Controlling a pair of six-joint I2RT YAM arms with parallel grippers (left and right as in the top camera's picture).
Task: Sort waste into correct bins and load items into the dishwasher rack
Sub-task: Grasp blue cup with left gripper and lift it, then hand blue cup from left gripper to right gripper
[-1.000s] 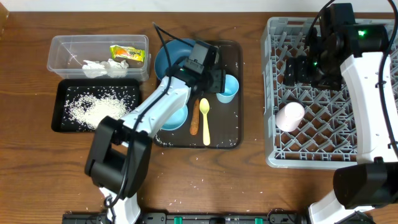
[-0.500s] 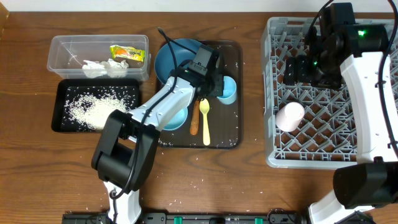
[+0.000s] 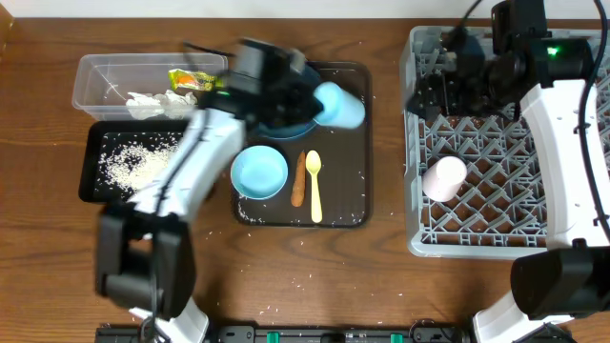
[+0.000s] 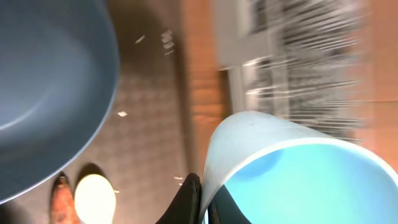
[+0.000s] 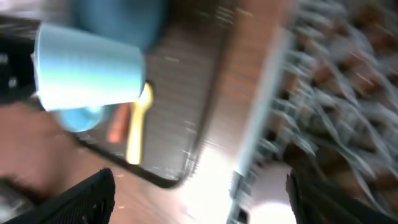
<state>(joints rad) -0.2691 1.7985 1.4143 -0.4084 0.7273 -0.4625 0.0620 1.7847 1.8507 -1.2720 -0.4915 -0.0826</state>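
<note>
My left gripper (image 3: 317, 103) is shut on the rim of the small light-blue cup (image 3: 341, 106), held tipped on its side above the brown serving tray (image 3: 348, 205). The left wrist view shows one finger inside and one outside the cup (image 4: 298, 174) wall. Under it lie the dark blue plate (image 3: 286, 129), light-blue bowl (image 3: 259, 172), brown stick (image 3: 297, 179) and yellow spoon (image 3: 314, 186). My right gripper (image 3: 427, 95) hangs open and empty over the grey rack (image 3: 510, 229), where the pink cup (image 3: 445, 177) lies. The right wrist view is blurred; the light-blue cup (image 5: 90, 71) shows at its upper left.
The clear tub (image 3: 100, 71) at the back left holds the white napkin (image 3: 157, 103) and the yellow-green wrapper (image 3: 195, 80). In front of it the black tray (image 3: 91, 181) holds a pile of rice (image 3: 143, 164). Loose grains dot the brown tray and the table's front.
My left gripper closed on the light-blue cup's rim and lifted it off the brown tray, tipping it sideways as the arm swung. My right gripper shifted left over the rack.
</note>
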